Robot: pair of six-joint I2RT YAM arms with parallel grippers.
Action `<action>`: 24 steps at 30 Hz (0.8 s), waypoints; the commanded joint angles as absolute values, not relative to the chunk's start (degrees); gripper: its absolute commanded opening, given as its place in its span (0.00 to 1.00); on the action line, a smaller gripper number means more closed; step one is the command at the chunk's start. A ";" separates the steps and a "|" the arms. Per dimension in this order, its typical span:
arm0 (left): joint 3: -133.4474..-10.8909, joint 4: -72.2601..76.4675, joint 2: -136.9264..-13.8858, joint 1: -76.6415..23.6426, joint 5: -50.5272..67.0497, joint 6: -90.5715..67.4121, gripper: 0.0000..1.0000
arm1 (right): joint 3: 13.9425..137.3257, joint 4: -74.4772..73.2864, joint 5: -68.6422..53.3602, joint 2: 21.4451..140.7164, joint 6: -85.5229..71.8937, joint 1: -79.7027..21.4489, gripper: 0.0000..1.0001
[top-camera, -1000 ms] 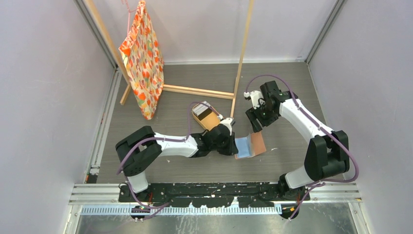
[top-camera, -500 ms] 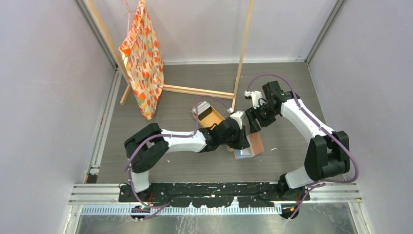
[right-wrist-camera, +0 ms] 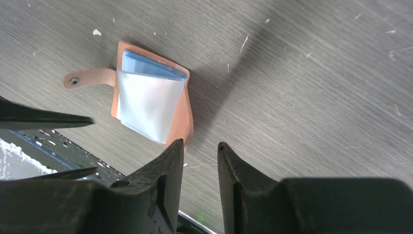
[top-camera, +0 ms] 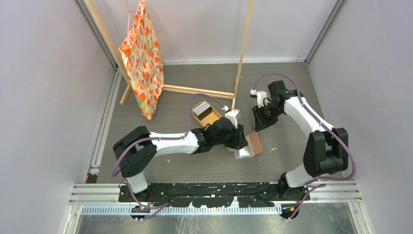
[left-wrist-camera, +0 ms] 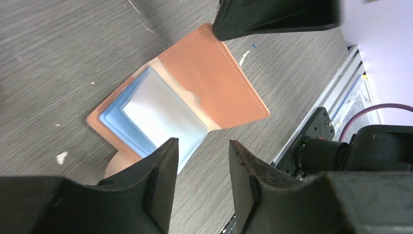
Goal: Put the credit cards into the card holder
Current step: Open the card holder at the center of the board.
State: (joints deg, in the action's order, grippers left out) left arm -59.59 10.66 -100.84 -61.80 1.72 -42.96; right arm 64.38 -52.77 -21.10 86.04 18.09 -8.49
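The card holder (top-camera: 253, 145) lies open on the grey table, its salmon-brown flap (left-wrist-camera: 214, 73) spread beside glossy pockets (left-wrist-camera: 160, 114). A blue credit card edge (left-wrist-camera: 113, 122) shows under the pockets, and the snap tab (right-wrist-camera: 87, 78) sticks out sideways. My left gripper (left-wrist-camera: 203, 142) hangs just above the holder's near edge, open, with only table between its fingers. From the far side, my right gripper (right-wrist-camera: 200, 143) is poised over the flap's edge, open by a narrow gap and empty. More cards (top-camera: 201, 108) lie in the tan tray (top-camera: 210, 117) behind the left wrist.
A wooden rack (top-camera: 242, 58) stands at the back with an orange patterned bag (top-camera: 143, 53) hanging on its left side. Its base bar (top-camera: 197, 91) lies just behind the tray. Grey walls close in both sides, and a metal rail (top-camera: 214, 192) runs along the near edge.
My left arm reached right over the card holder and its jaws opened. My right gripper narrowed its gap and stayed about where it was.
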 commanded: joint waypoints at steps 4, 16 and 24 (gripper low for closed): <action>-54.10 12.86 -95.42 -60.87 -2.78 -41.89 0.53 | 66.62 -56.50 -17.94 91.43 19.80 -8.78 0.32; -60.21 13.00 -104.06 -60.71 4.04 -45.75 0.57 | 66.43 -56.49 -13.80 95.36 19.38 -9.24 0.29; -62.47 12.85 -106.52 -60.69 6.56 -47.04 0.56 | 66.50 -56.77 -13.93 95.76 19.43 -9.87 0.29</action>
